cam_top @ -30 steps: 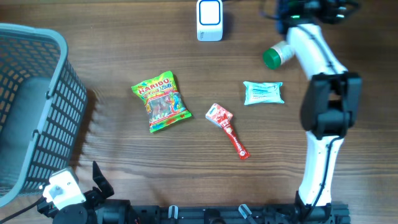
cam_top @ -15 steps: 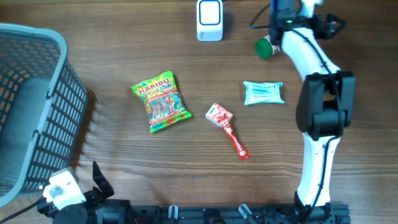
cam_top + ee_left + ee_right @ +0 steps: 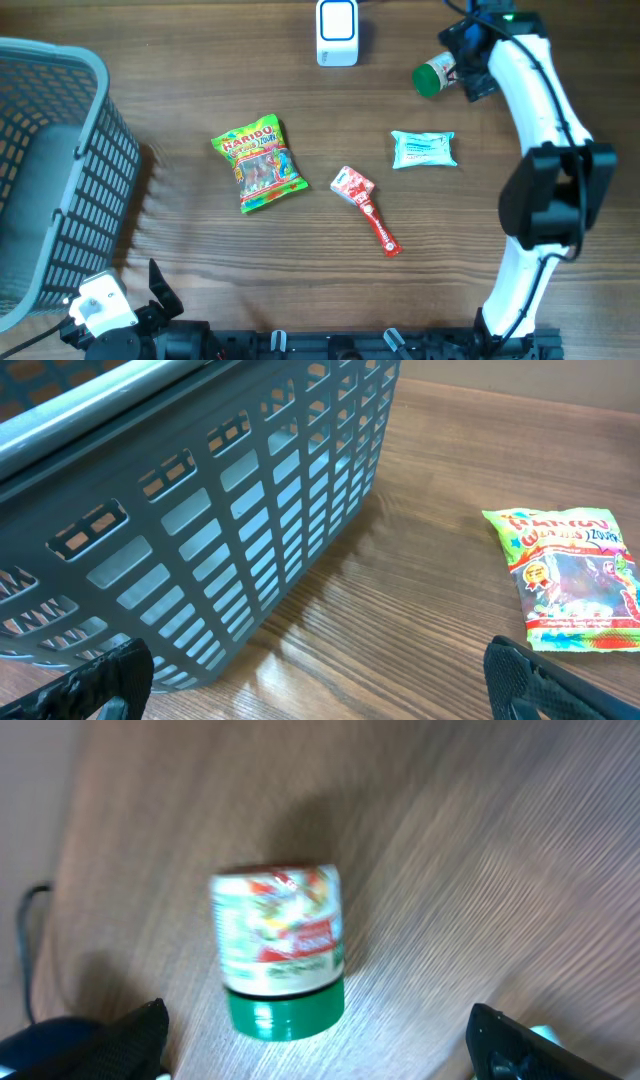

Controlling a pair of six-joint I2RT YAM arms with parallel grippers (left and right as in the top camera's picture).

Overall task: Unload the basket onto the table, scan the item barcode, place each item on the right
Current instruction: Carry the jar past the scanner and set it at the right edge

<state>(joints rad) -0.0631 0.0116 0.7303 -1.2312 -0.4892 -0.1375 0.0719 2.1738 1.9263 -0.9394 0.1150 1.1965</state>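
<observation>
The green-capped jar (image 3: 432,78) lies loose on the desk (image 3: 470,200), right of the scanner (image 3: 337,32). The right gripper (image 3: 463,60) is just beside it with jaws apart, as are the left gripper's (image 3: 320,685). Next, I'd guess: grasp it and show the scanner its barcode.

The right arm (image 3: 548,100) is white tubes between black joints (a green light (image 3: 507,16) near its twelve o'clock end), the left arm (image 3: 105,310) white-capped black.

Overhead faces straight down, sharing the basket (image 3: 100,200) (image 3: 250,510) with the low, close left wrist; right wrist looks down, well apart from it.
</observation>
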